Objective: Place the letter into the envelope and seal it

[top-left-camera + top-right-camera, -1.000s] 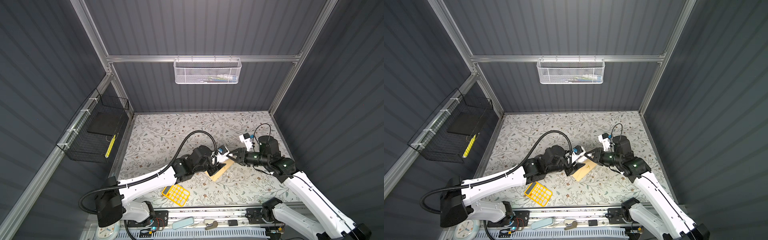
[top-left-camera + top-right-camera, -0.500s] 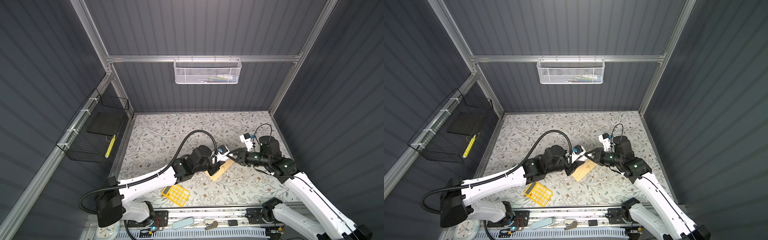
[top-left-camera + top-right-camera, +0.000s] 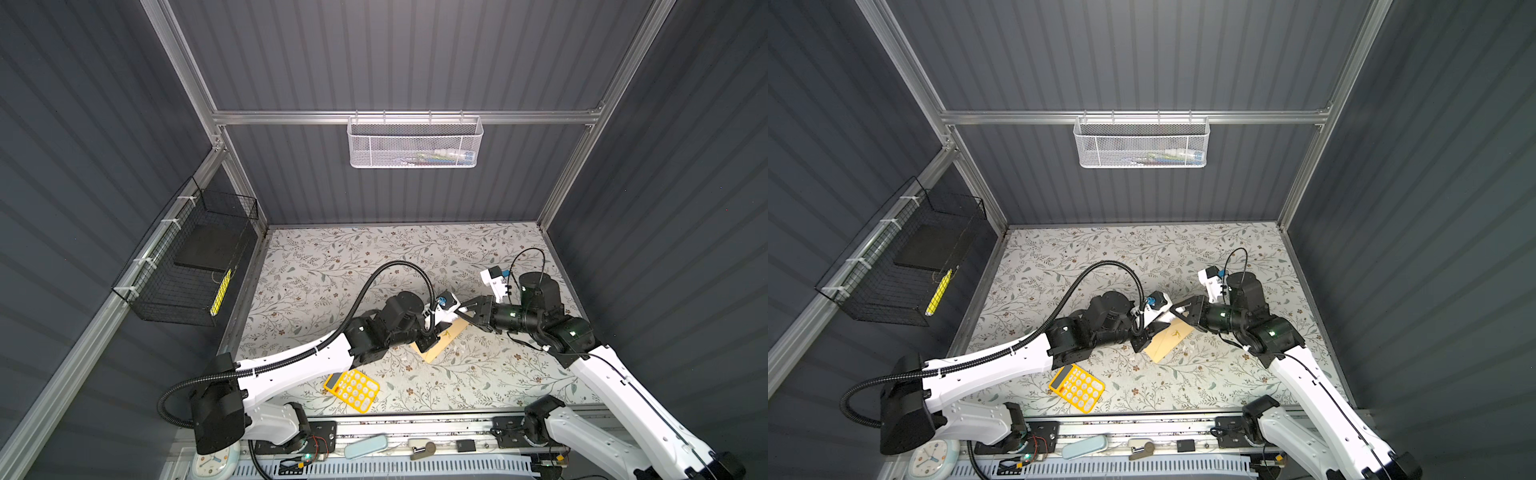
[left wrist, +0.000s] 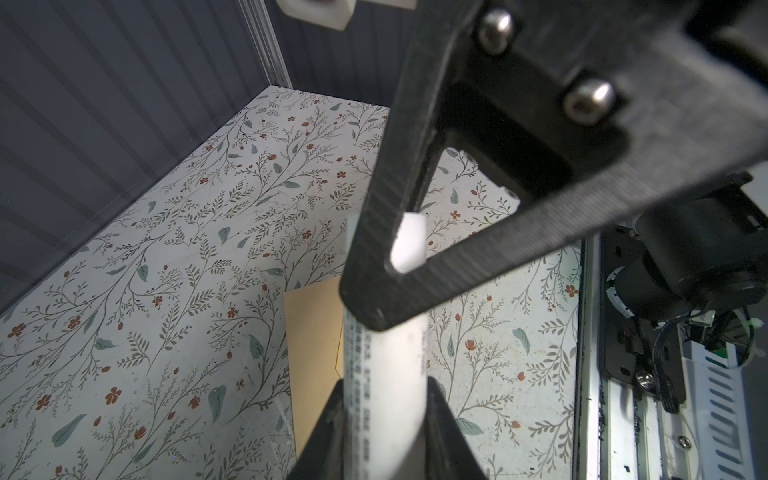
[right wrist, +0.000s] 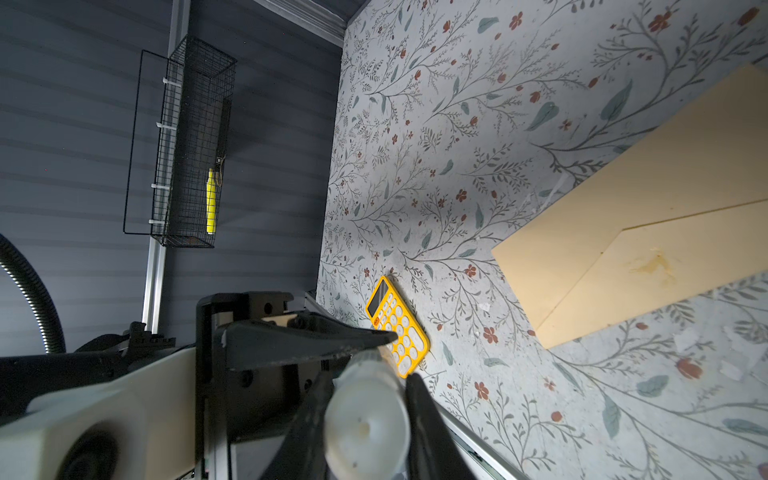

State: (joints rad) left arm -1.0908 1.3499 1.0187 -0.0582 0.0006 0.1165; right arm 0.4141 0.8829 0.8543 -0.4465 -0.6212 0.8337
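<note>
Hovering well above the flat kraft envelope point(image 5: 623, 199), the left pincer point(image 4: 384, 386) pinches a white glue stick point(image 4: 388, 357) by its body; the right pincer point(image 5: 370, 378) flanks its end, grip unclear. The letter is unseen. A mistimed release could drop the stick, smearing glue.

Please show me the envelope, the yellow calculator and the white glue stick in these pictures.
envelope point(image 5: 665, 166), right wrist view, on its plain panel beside the flap.
yellow calculator point(image 3: 354, 392), in a top view, on its key field.
glue stick point(image 4: 390, 365), left wrist view, on the tube's middle.
</note>
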